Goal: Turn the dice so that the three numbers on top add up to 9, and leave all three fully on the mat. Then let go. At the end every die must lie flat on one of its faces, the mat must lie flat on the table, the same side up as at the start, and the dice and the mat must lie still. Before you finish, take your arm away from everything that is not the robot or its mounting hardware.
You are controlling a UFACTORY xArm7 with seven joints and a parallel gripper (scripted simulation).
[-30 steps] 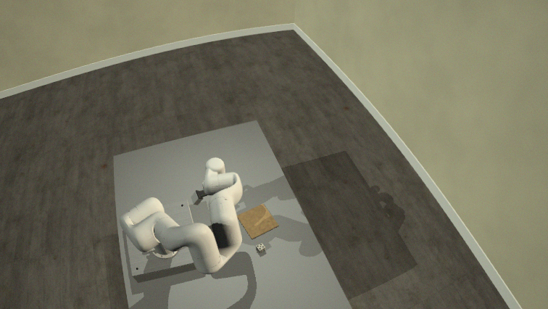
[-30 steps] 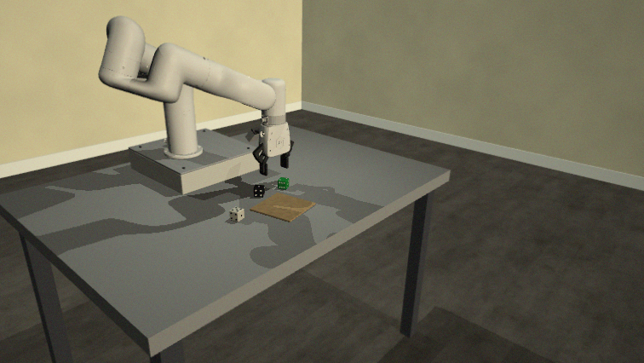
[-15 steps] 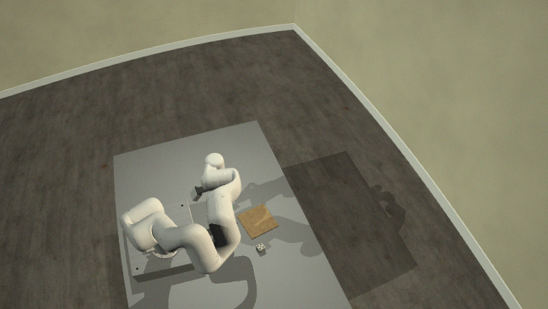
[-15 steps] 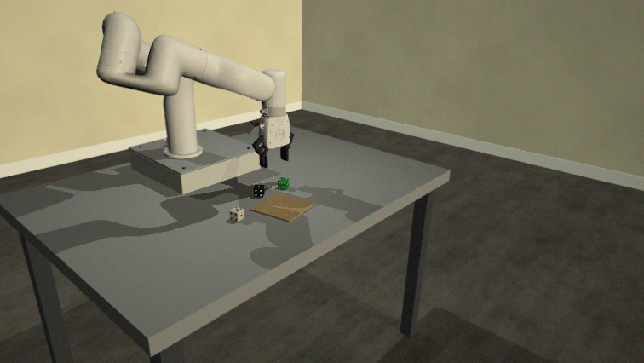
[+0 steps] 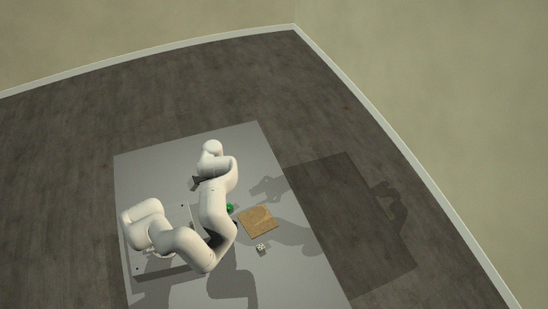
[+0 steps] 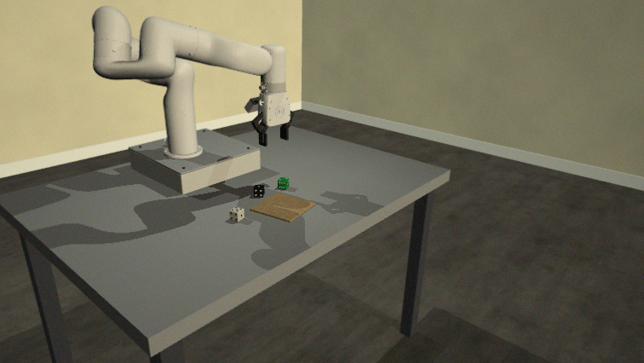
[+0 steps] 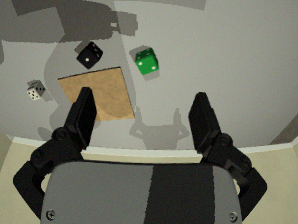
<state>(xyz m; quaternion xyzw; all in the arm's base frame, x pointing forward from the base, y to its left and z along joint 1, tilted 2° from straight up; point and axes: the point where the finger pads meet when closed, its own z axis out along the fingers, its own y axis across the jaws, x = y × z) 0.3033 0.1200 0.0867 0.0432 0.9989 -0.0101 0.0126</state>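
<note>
High above the desk (image 6: 360,162) near its middle, the pincer (image 6: 273,134) hangs spread and empty; all three dice lie off the mat (image 6: 283,206), so I judge the next move a descent onto the green die (image 6: 283,182).

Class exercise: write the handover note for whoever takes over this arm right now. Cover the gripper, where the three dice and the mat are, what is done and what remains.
Gripper: open, empty, hanging high above the table, over the green die.
Mat: flat on the table, nothing on it.
Green die, black die and white die: all on the bare table beside the mat, none on it.
Done: nothing yet.
Left: move all three dice onto the mat, turned so that the tops total 9, then release. Top faces are too small to read reliably.
</note>
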